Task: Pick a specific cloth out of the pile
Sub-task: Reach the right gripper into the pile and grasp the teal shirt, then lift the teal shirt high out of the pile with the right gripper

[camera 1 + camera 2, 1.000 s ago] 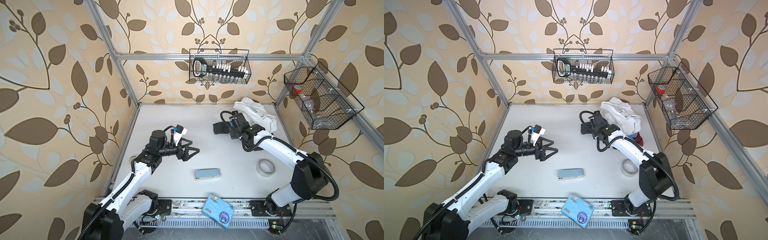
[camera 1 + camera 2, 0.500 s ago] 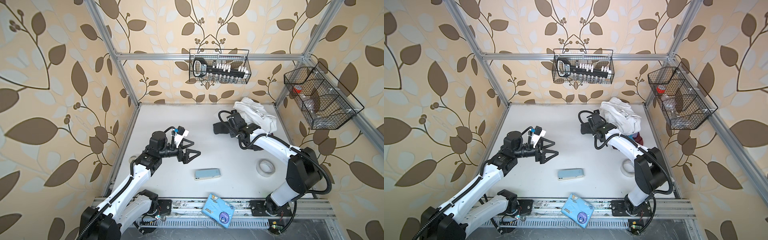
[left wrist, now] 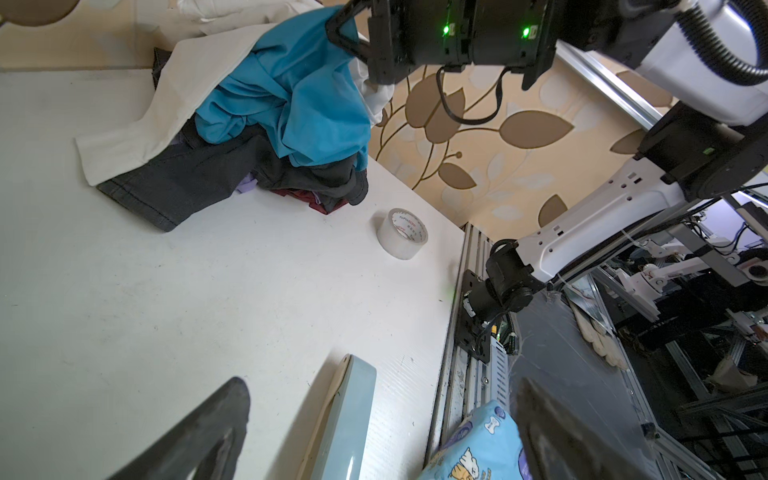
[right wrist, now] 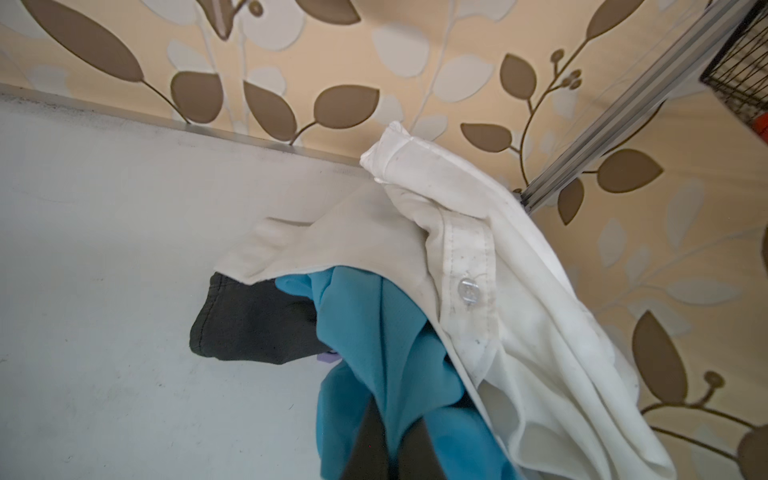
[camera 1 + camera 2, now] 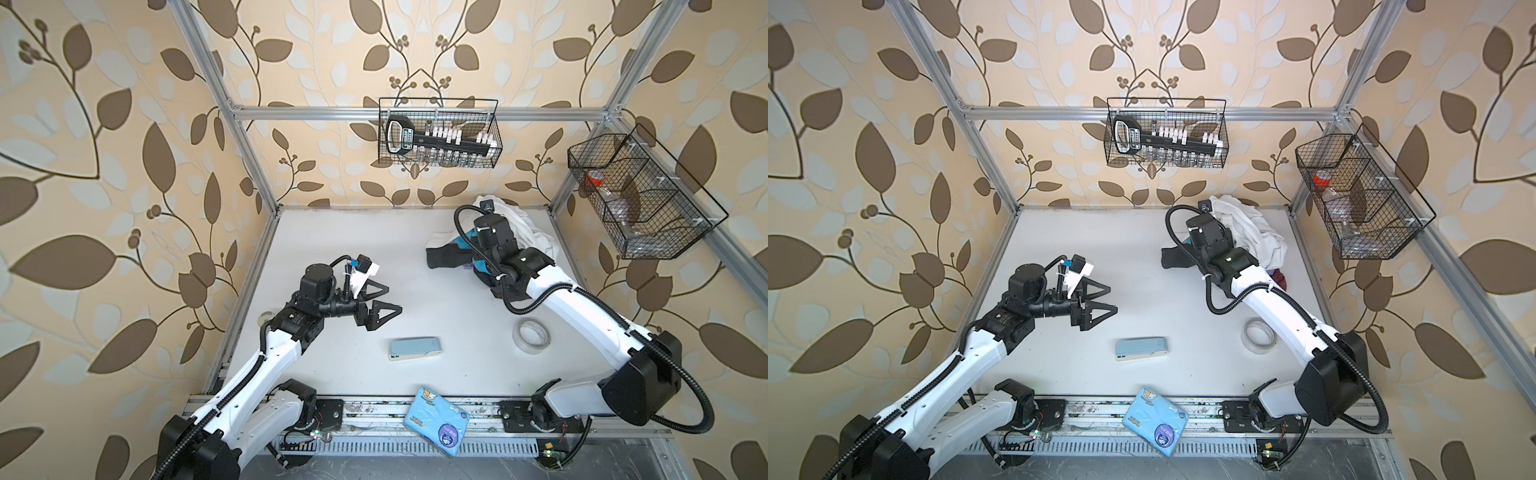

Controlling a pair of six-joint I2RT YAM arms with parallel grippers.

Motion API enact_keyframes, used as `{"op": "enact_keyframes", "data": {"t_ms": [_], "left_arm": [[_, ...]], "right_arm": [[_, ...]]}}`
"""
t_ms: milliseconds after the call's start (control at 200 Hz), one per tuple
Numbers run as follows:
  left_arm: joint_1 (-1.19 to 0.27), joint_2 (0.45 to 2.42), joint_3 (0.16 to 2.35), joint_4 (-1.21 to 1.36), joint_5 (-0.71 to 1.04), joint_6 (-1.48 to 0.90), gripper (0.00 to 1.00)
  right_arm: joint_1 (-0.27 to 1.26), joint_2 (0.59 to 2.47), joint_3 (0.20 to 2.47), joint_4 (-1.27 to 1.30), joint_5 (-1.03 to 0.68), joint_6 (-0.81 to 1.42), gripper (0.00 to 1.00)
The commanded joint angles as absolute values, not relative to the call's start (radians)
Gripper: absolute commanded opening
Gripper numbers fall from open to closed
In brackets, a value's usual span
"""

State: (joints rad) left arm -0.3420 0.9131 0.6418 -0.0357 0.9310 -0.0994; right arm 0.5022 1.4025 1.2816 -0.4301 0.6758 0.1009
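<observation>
One fold of the cloth (image 4: 374, 353) sits clamped in my right gripper (image 4: 386, 432), the rest trailing away from it under the white shirt (image 4: 498, 291) in the pile (image 3: 216, 137), the open-jawed left gripper (image 5: 380, 309) well apart.

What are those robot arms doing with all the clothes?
The right arm's tool is shut on the turquoise cloth, pulling it up out of the pile. A white shirt is draped over the cloth, with black cloth lying beneath. The left tool hangs open above the table, holding nothing.
</observation>
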Motion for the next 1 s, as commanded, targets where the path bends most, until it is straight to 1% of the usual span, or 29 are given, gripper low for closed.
{"op": "enact_keyframes", "data": {"t_ms": [0,305,465,815,995], "left_arm": [[-0.354,0.887,0.678,-0.032,0.923,-0.068,0.99],[-0.359,0.888,0.678,-0.038,0.917,-0.063,0.99],[-0.360,0.887,0.678,-0.040,0.914,-0.061,0.99],[-0.362,0.894,0.678,-0.041,0.905,-0.054,0.99],[-0.362,0.899,0.683,-0.049,0.899,-0.049,0.99]], "right_arm": [[0.513,1.363,1.354,-0.373,0.734,0.043,0.00],[0.523,1.337,1.488,-0.347,0.777,-0.049,0.00],[0.524,1.332,1.551,-0.349,0.769,-0.072,0.00],[0.526,1.297,1.663,-0.280,0.700,-0.097,0.00],[0.526,1.297,1.720,-0.273,0.572,-0.077,0.00]]}}
